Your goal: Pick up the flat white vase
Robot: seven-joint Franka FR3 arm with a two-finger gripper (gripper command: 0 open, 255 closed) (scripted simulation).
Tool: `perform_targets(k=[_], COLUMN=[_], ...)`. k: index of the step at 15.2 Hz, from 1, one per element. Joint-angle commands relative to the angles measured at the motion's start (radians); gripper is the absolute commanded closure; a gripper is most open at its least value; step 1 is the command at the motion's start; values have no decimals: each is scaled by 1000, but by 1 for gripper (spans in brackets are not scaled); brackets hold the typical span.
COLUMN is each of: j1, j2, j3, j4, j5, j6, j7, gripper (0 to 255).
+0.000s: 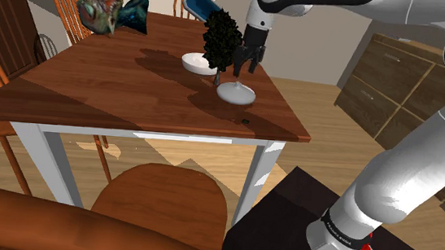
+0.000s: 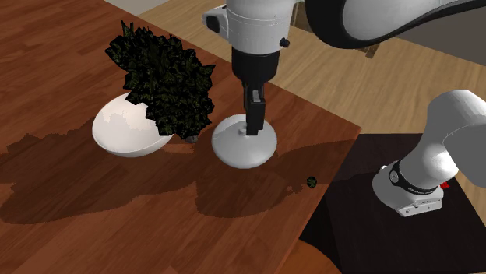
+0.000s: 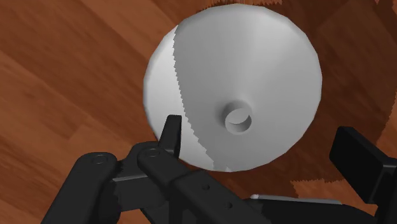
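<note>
The flat white vase is a low round dome with a short neck on top. It rests on the wooden table near the corner closest to the stand. In the second exterior view my black gripper points straight down, its tips at the top of the vase. The wrist view shows the vase and its small neck opening just beyond the fingers. They stand wide apart, and my gripper is open and holds nothing.
A white bowl-like vessel and a dark leafy plant stand close beside the vase. Colourful objects and a blue thing sit at the far side. Wooden chairs surround the table. A tiny dark speck lies near the table edge.
</note>
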Motion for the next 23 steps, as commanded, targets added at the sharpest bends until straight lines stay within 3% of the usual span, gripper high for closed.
perform_targets(k=[1, 7, 8, 17, 23], j1=[0, 0, 0, 0, -1], j2=[8, 10, 8, 10, 8], j3=[-1, 0, 1, 0, -1], j4=[-15, -74, -77, -74, 5], j5=[0, 1, 1, 1, 0], j6=[25, 86, 87, 86, 6], j7=[-2, -4, -3, -4, -1], gripper=[0, 0, 255, 255, 255])
